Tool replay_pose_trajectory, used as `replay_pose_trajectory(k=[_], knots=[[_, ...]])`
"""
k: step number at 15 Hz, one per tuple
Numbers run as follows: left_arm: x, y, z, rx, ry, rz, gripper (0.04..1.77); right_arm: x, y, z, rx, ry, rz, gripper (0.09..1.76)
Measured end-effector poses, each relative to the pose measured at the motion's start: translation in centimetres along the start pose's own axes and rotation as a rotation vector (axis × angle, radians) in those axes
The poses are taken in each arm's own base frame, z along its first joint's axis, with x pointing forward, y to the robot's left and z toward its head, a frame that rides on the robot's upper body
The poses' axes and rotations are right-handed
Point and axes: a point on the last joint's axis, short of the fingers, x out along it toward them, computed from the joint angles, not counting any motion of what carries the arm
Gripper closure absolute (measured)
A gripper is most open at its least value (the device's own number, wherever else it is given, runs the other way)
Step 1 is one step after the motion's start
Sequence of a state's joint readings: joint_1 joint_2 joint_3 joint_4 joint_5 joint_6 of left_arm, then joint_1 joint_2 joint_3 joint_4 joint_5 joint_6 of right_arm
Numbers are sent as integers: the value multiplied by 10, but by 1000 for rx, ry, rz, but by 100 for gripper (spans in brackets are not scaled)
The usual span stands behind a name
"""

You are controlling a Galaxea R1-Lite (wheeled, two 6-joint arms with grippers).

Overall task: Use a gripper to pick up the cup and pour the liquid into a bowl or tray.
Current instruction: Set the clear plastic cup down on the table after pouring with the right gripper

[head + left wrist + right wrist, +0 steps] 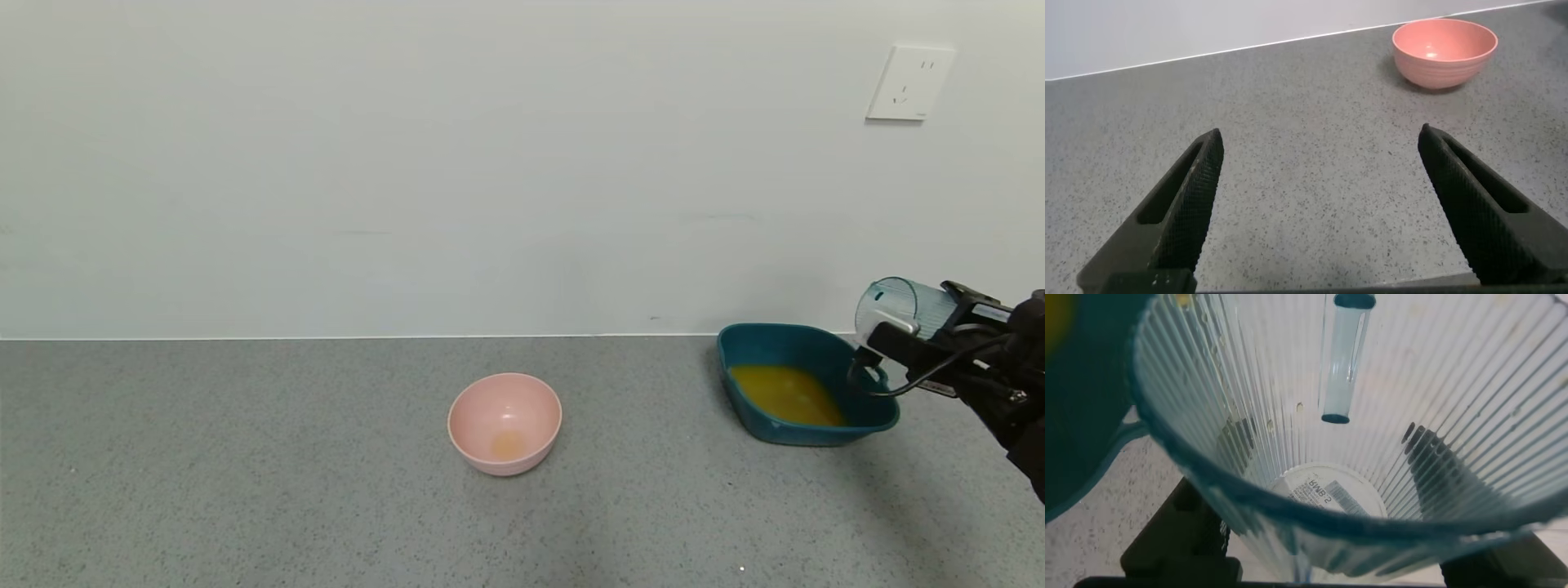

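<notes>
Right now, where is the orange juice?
In the head view, the liquid lies in the teal tray on the robot's right, under the tipped cup held by the right gripper.

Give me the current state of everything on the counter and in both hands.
Cup: tipped sideways over the tray, empty.
Liquid: pooled in the tray.
Teal tray: upright, holding the liquid.
Pink bowl: upright, faint orange residue inside.
Right hand: shut on the cup.
Left hand: open, holding nothing.

Open tabletop (245, 490) between my spread left tool (1319, 204) and the pink bowl (504, 423) mid-tabletop, teal tray (804, 396) blocking the far right edge, wall close behind.
</notes>
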State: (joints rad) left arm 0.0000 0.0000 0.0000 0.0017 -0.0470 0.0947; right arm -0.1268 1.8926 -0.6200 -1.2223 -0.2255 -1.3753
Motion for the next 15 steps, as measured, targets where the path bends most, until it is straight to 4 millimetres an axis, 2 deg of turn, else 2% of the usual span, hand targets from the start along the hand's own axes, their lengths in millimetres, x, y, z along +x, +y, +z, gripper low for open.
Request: replay_pose_trajectory(k=[7, 15], knots=[[0, 0, 0, 0, 0, 0, 9, 1, -1, -1, 305, 21, -73, 48], [0, 0, 0, 0, 0, 0, 9, 7, 0, 4, 779, 13, -94, 48]])
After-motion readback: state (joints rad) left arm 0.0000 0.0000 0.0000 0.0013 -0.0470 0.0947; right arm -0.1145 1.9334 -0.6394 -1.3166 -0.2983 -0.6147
